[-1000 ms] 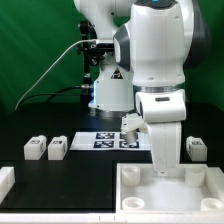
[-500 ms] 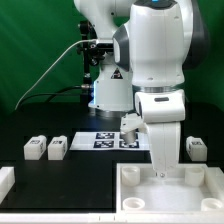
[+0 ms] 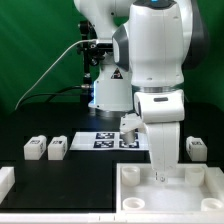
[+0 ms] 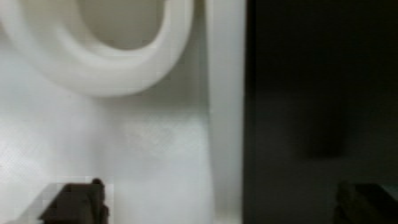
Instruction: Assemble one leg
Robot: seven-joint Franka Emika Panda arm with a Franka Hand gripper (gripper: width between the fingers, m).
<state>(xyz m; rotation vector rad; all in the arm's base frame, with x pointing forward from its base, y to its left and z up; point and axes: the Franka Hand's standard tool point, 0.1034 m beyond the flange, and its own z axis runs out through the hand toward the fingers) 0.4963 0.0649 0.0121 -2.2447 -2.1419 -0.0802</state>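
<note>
Several legs, small white blocks with tags, stand on the black table: two at the exterior view's left (image 3: pixel 34 148) (image 3: pixel 57 148), one at its right (image 3: pixel 197 148), and one behind the arm (image 3: pixel 129 125). The large white tabletop piece (image 3: pixel 135 188) lies at the front right. My gripper (image 3: pixel 159 177) reaches down at its far rim. In the wrist view the gripper (image 4: pixel 217 205) is open; one dark fingertip (image 4: pixel 73 203) is over the white tabletop (image 4: pixel 125 140) and the other over the black table. A round corner socket (image 4: pixel 107 60) shows. Nothing is held.
The marker board (image 3: pixel 98 140) lies flat in the middle of the table, by the robot's base. A white bracket-like piece (image 3: pixel 5 181) sits at the front left edge. A green backdrop stands behind.
</note>
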